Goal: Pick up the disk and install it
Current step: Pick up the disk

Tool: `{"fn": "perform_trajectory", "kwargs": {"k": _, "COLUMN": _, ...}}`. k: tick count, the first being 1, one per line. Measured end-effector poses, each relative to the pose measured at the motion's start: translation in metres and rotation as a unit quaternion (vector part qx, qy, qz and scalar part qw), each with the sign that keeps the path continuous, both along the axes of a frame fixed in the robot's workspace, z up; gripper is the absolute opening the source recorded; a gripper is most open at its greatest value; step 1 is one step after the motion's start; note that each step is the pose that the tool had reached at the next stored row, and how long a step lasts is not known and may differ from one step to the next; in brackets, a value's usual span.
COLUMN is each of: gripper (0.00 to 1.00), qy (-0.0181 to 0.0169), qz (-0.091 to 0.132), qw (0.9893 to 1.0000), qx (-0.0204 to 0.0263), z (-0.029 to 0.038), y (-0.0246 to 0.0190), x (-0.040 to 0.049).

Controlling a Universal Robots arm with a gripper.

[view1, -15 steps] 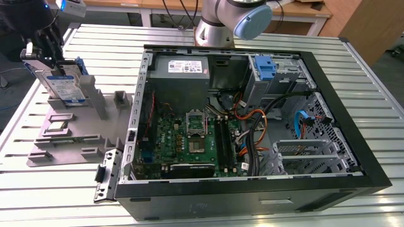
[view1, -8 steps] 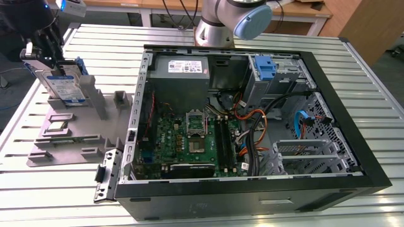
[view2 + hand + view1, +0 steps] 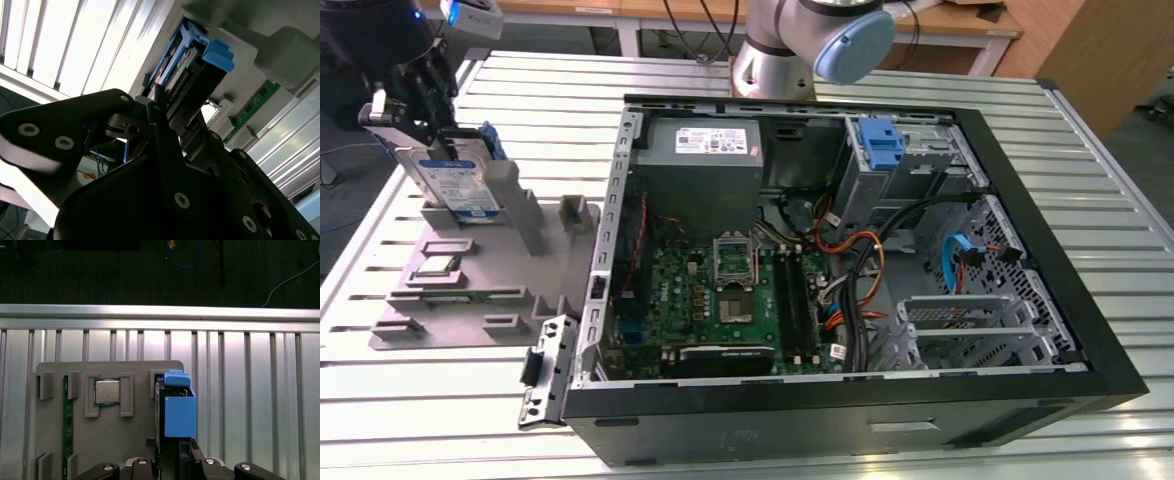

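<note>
Near the tabletop's (image 3: pixel 400 400) far corner on the exterior view's left, the gripper (image 3: pixel 434 145) sits over the top of the disk (image 3: pixel 460 185), which stands on edge in a slot of a grey holder (image 3: pixel 467 300). The step in hand looks like the pick-up: the disk appears seated in the holder and nothing has gone into the machine yet. Both wrist views show the gripper (image 3: pixel 172 452) straddling the disk's (image 3: pixel 179 415) upper end, but I cannot tell whether it is clamped on the disk or merely around it. Freeing the disk would, I judge, call for a firm hold and a straight pull along the slot, so that the rails do not bind against the holder's walls.

The disk is a flat silver-metal drive with a white-and-blue label on its broad face and blue plastic rails along its edges. In the second wrist view a blue tab juts from its end (image 3: pixel 217 55). A processor chip (image 3: pixel 438 265) lies in a nearer pocket of the holder.

Further to the exterior view's right, filling the middle of the tabletop, an open computer case (image 3: pixel 1067 330) lies on its side. Inside it, from that view's left to its right, are a power supply (image 3: pixel 700 150), the motherboard (image 3: pixel 720 300), a bare blue bracket (image 3: pixel 881 145) and a metal drive cage (image 3: pixel 961 325).
</note>
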State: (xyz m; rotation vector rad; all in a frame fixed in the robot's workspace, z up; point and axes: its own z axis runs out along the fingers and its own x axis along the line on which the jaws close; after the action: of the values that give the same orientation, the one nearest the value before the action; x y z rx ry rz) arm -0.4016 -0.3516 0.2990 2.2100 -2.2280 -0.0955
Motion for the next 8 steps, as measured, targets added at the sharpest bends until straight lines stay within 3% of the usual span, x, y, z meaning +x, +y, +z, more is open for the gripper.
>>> {"fn": "perform_trajectory", "kwargs": {"k": 8, "gripper": 0.35, "qy": -0.0002, "qz": 0.0, "qw": 1.0, "qx": 0.0001, "z": 0.0027, "y": 0.0, "x": 0.0}}
